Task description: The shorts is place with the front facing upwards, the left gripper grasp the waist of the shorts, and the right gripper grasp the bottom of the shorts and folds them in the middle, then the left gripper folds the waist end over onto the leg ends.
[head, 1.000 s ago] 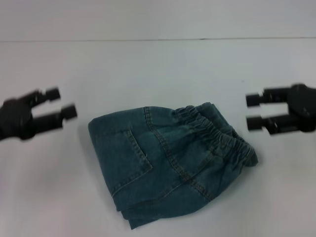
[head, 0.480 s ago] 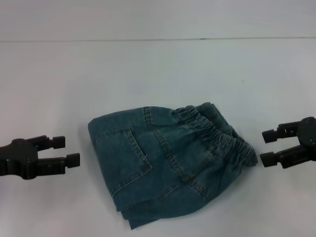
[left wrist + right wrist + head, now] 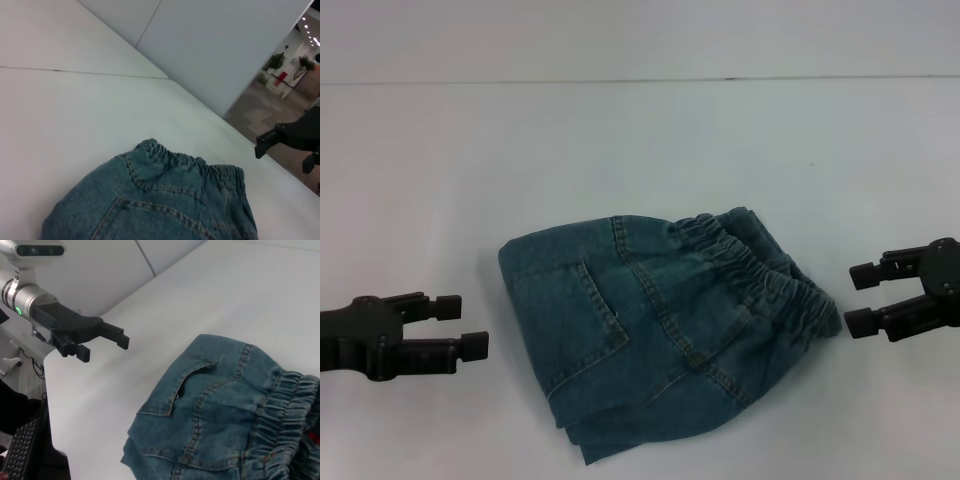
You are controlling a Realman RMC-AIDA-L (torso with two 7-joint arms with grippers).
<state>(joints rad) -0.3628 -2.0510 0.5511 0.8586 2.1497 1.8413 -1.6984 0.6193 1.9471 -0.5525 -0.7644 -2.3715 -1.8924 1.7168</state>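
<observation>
The blue-green denim shorts (image 3: 660, 330) lie folded into a compact bundle on the white table (image 3: 640, 150), back pocket (image 3: 595, 310) facing up. The ruffled waist (image 3: 760, 272) runs along the bundle's right side. Lower layers peek out at the near edge, and I cannot make out the leg ends. My left gripper (image 3: 465, 323) is open, low over the table just left of the shorts and clear of them. My right gripper (image 3: 857, 297) is open just right of the waist, not touching it. The right wrist view shows the shorts (image 3: 215, 410) and the left gripper (image 3: 104, 350) beyond them.
The table's far edge (image 3: 640, 80) meets another white tabletop. In the left wrist view the shorts (image 3: 160, 205) fill the near part, and an open room with plants (image 3: 280, 62) lies past the table's side.
Both grippers dropped from beside the far part of the shorts to level with their middle. In the last half second the left one edged toward the shorts. The shorts did not move.
</observation>
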